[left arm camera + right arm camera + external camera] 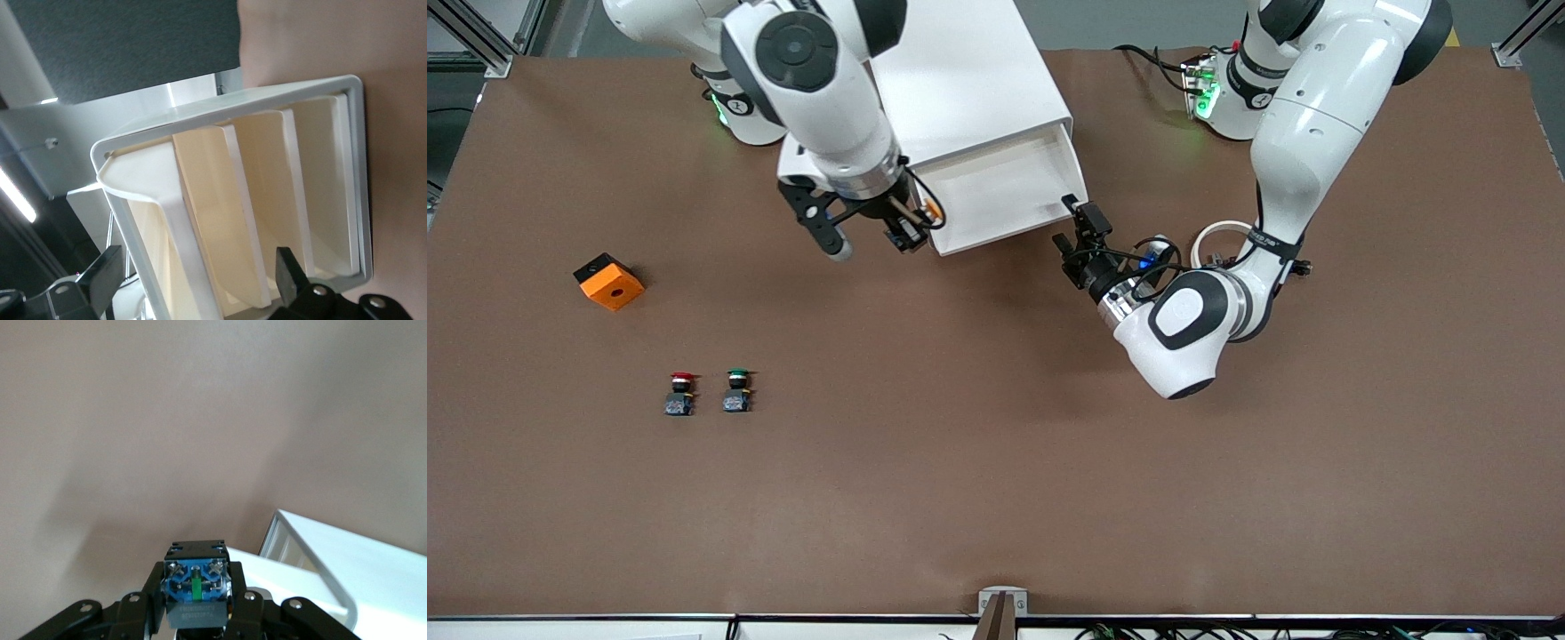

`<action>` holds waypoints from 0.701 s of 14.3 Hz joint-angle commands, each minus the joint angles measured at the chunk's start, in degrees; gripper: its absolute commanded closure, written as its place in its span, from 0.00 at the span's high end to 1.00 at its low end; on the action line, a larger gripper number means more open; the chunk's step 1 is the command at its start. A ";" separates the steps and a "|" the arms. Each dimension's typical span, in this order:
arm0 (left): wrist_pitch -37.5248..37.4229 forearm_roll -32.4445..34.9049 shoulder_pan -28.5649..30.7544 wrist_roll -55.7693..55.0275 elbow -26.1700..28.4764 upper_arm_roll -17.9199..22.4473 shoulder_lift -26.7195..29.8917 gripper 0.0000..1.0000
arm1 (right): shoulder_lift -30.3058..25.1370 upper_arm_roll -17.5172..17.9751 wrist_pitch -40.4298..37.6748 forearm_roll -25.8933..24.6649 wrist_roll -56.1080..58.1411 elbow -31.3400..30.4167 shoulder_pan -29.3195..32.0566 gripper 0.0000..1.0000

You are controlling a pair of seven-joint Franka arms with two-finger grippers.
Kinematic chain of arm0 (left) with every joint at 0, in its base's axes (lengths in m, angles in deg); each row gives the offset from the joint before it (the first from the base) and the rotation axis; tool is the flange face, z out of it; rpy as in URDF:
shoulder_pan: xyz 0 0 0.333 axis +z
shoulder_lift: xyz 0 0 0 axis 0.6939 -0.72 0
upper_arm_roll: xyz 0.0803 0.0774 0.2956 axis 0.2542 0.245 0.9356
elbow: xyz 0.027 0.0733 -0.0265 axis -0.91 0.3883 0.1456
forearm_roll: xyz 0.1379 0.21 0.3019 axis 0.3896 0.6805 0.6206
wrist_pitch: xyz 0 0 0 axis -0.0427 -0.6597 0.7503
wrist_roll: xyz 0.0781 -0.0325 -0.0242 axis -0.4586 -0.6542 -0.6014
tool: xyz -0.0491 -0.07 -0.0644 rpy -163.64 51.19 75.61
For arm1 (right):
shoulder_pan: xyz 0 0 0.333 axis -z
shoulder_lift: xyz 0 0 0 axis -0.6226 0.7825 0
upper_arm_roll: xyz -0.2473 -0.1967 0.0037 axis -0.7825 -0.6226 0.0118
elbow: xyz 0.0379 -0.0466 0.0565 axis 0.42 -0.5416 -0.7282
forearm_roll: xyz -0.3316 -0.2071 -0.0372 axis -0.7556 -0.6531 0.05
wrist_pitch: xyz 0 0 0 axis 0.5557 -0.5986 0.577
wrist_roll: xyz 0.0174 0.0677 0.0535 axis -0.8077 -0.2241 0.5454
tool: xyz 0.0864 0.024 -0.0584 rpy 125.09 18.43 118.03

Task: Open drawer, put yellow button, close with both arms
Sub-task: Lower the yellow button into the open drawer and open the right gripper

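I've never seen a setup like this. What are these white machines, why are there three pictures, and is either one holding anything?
These are two robot arms bolted at a brown table, each ending in a two-finger gripper. The wide picture comes from a high camera facing them; the other two come from small cameras on each arm's wrist.

Between the arms stands a white cabinet with its top drawer pulled out. The left gripper sits open at the drawer's front corner, holding nothing; its wrist camera looks at the cabinet's beige drawer fronts. The right gripper hangs beside the open drawer, shut on the yellow button, of which its wrist view shows the bluish base.

Toward the right arm's end of the table lie an orange block, a red-capped button and a green-capped button beside it.
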 commanded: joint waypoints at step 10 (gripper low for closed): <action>0.22 11.33 2.26 33.91 -7.82 0.01 0.67 1.00 | 5.29 -0.68 4.49 -2.08 -19.49 0.69 -11.51 0.00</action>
